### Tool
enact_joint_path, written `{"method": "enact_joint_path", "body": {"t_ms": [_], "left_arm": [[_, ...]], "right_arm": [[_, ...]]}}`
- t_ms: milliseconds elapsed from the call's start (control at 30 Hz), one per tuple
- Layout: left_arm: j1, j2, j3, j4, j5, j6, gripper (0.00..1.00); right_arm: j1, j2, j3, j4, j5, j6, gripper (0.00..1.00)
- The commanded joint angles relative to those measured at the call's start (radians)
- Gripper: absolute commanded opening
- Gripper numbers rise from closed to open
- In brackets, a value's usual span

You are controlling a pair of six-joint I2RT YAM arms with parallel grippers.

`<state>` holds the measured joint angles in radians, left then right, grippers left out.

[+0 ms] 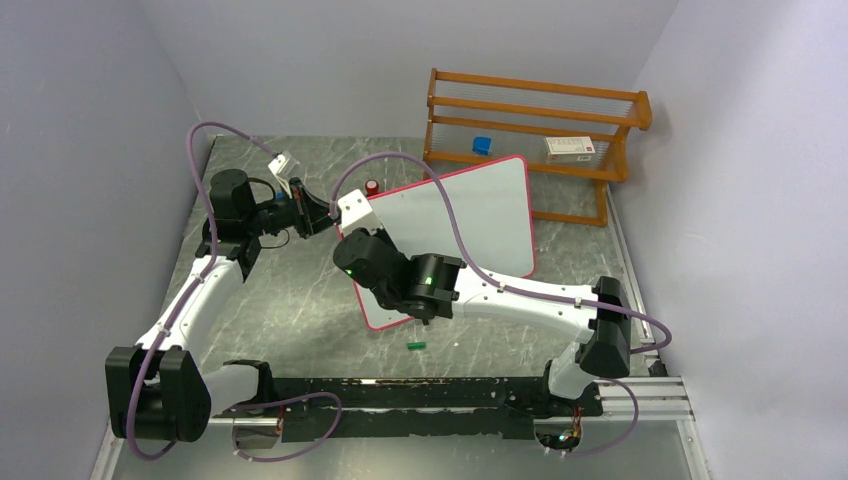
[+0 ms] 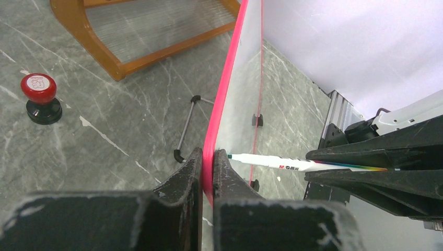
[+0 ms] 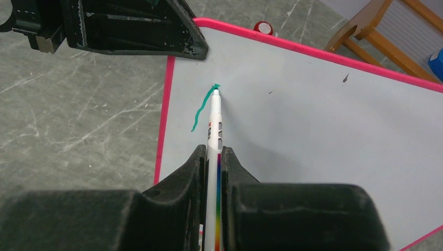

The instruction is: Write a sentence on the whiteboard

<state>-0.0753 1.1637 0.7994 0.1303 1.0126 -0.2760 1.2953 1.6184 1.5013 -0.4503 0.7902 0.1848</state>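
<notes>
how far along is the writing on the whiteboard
Done: the whiteboard is held tilted by the left gripper, jaws shut on its pink rim. In hand: the right gripper grips the marker, tip on the board at the top of one short green stroke. Left: almost everything; no full letter shows yet.

Left arm (image 1: 200, 290): elbow raised and bent, forearm reaching right. Left gripper (image 2: 209, 175) clamped on whiteboard (image 2: 243, 104) rim. Right arm (image 1: 530, 300): stretched leftward across centre. Right gripper (image 3: 214, 157) pinched tight on marker (image 3: 214, 117).
</notes>
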Motion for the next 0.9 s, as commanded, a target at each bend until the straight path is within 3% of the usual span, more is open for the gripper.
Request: {"method": "enact_joint_path", "body": {"t_ms": [0, 867], "left_arm": [[-0.015, 0.008, -0.015, -0.031, 0.005, 0.052, 0.05], [-0.014, 0.006, -0.014, -0.035, 0.001, 0.055, 0.05]], "right_arm": [[-0.013, -0.012, -0.019, -0.042, 0.000, 0.036, 0.00], [-0.011, -0.048, -0.077, -0.148, -0.027, 0.127, 0.00]]}}
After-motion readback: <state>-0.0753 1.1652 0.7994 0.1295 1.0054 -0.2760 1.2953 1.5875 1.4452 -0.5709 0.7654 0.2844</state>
